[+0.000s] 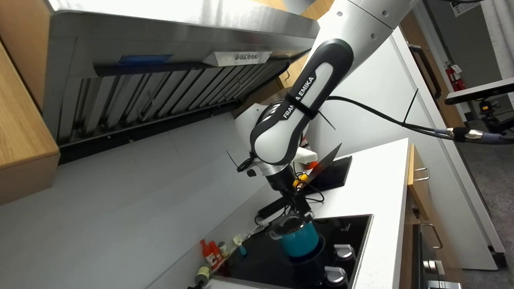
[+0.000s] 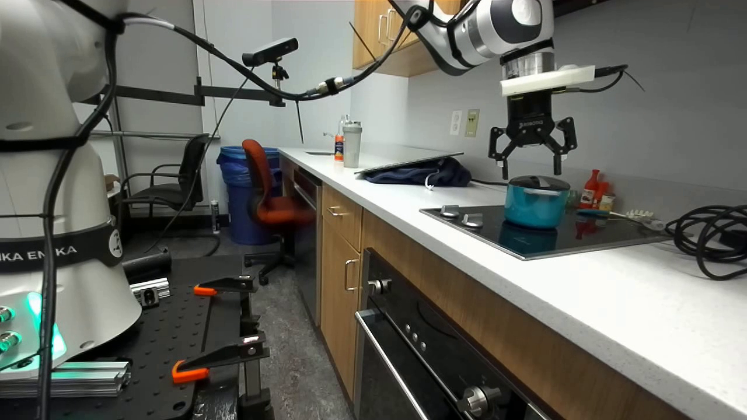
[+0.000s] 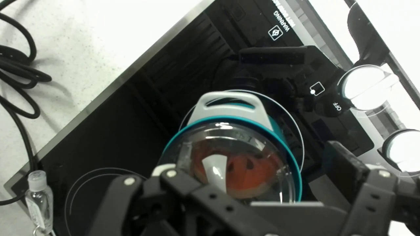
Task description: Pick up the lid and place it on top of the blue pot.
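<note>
The blue pot (image 1: 300,242) stands on the black cooktop and shows in both exterior views (image 2: 534,207) and the wrist view (image 3: 297,160). The round see-through, grey-looking lid (image 2: 538,183) lies on top of the pot, inside its rim. In the wrist view the lid (image 3: 229,139) shows a red-orange thing with dark spots through it. The lid also shows as a dark disc in an exterior view (image 1: 288,224). My gripper (image 2: 531,169) is open and empty, pointing down just above the lid. In the wrist view its linkage hides the lid's near part.
The cooktop (image 2: 607,230) has knobs (image 3: 366,87) beside the pot. Red bottles (image 2: 589,189) and a brush-like utensil (image 2: 639,216) lie behind. Black cables (image 2: 712,233) and a small clear bottle (image 3: 39,200) are at one side. A range hood (image 1: 168,88) hangs above.
</note>
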Robot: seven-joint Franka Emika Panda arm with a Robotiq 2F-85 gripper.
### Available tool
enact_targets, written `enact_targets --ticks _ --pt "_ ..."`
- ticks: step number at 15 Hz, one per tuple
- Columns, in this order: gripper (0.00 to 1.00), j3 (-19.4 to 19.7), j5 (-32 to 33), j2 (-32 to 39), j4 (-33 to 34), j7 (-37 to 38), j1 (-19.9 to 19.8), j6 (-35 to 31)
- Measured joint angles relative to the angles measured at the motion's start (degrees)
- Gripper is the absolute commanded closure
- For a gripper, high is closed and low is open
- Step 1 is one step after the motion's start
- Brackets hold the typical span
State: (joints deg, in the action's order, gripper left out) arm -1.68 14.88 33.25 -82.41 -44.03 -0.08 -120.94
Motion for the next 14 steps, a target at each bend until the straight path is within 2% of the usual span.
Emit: enact_targets --ticks 10,14 --pt "0.00 0.02 -0.02 -4.47 -9.36 1.06 -0.88 0.03" --pt "0.00 0.06 -0.02 -7.54 -15.42 2.14 -1.34 -4.05"
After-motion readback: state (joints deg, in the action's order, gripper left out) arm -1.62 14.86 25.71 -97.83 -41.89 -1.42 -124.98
